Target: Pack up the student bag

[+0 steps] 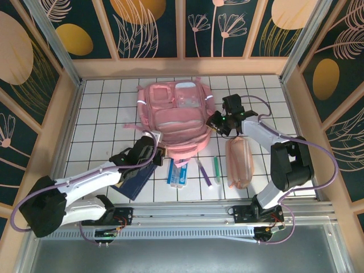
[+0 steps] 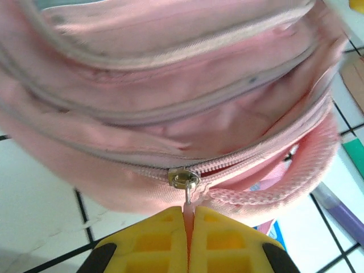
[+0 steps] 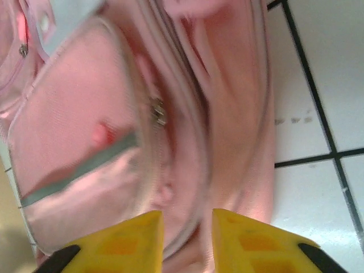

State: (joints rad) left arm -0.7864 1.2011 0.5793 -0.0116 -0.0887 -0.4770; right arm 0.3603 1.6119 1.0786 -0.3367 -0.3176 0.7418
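Nearest the arm bases, a dark blue booklet [image 1: 136, 181] lies under the left arm. Beside it, a blue-and-white packet [image 1: 176, 173], a purple pen [image 1: 203, 172], a green pen [image 1: 216, 168] and a peach-pink pouch [image 1: 239, 162] sit in a row on the white tiled table [image 1: 96, 114]. Just beyond, the left gripper [image 2: 190, 222] is pinched tight on the pull tab [image 2: 188, 209] of the zipper slider [image 2: 183, 177] at the near edge of the student bag [image 1: 175, 116] — which lies flat mid-table, pockets up. At the bag's right side, the right gripper [image 3: 187, 219] hovers with jaws a narrow gap apart — clasping nothing.
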